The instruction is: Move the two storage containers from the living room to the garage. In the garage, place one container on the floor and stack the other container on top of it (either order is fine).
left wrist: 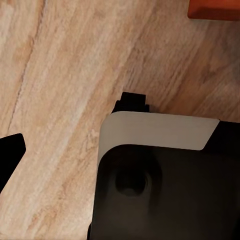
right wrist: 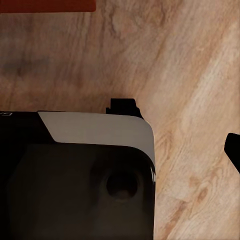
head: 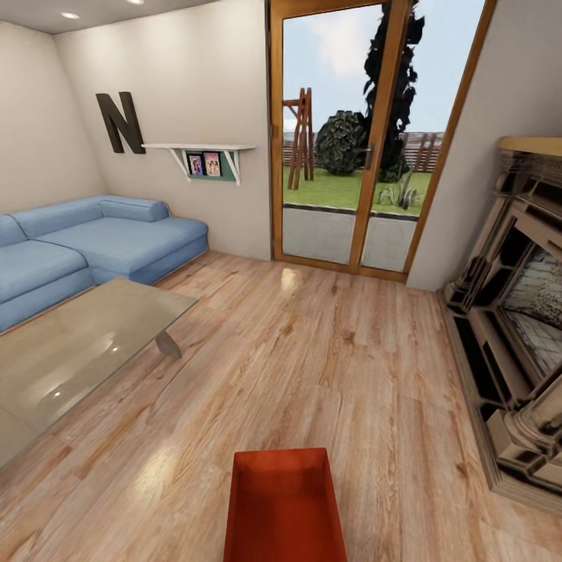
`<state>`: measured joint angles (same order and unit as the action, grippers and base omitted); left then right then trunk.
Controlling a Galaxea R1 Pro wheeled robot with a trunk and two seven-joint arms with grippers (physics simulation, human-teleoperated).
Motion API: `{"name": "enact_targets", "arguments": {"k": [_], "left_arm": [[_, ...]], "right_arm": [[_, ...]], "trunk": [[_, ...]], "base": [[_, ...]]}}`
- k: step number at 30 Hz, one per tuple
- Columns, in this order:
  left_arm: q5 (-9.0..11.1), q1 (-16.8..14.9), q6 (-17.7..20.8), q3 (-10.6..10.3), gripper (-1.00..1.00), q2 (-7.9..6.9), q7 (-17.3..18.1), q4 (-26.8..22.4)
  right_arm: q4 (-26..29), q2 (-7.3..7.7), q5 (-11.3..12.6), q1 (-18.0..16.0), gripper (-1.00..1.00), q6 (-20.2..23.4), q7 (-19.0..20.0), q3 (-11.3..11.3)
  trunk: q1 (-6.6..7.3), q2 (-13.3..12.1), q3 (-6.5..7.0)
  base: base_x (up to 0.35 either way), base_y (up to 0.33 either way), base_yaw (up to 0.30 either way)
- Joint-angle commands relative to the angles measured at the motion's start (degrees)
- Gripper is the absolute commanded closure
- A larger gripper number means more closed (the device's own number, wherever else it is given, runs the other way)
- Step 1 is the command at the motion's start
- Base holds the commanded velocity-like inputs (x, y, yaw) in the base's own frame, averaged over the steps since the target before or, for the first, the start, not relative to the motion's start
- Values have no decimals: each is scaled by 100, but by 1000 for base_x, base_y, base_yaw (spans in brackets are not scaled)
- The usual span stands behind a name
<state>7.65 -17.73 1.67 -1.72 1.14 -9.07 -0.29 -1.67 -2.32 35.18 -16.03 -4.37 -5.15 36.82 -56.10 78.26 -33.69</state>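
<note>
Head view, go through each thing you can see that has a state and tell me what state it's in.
storage container: upright, open-topped, empty, low in front of the robot.
glass door: shut, garden visible through it.
coffee table: glass top bare.
wall shelf: mounted, two small pictures beneath it.
fireplace: unlit.

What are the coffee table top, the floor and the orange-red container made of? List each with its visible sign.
Coffee table top: seemingly glass; glossy, translucent, reflecting ceiling lights.
Floor: light wood planks, grain and seams showing, slight sheen.
Storage container: possibly plastic; uniform orange-red, thin smooth walls, uncertain.
</note>
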Motion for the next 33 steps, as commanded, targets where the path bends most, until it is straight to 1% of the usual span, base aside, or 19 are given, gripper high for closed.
{"name": "enact_targets", "arguments": {"k": [1, 13, 23, 33], "left_arm": [[53, -3, 18, -22, -100, 1, -16, -2], [61, -3, 18, -22, -100, 8, -24, 3], [25, -3, 18, -24, -100, 24, -3, -8], [-13, -3, 15, -36, -100, 7, 4, -25]], "right_arm": [[-18, -5, 43, -6, -100, -28, -3, 44], [-16, -34, 47, -6, -100, 22, -43, 45], [-17, -15, 45, -6, -100, -5, -63, 45], [-13, -14, 35, -6, -100, -19, -64, 45]], "trunk": [[0, 3, -5], [0, 3, -13], [0, 3, -96], [0, 3, -188]], "base": [[0, 0, 0], [0, 0, 0], [0, 0, 0], [0, 0, 0]]}}
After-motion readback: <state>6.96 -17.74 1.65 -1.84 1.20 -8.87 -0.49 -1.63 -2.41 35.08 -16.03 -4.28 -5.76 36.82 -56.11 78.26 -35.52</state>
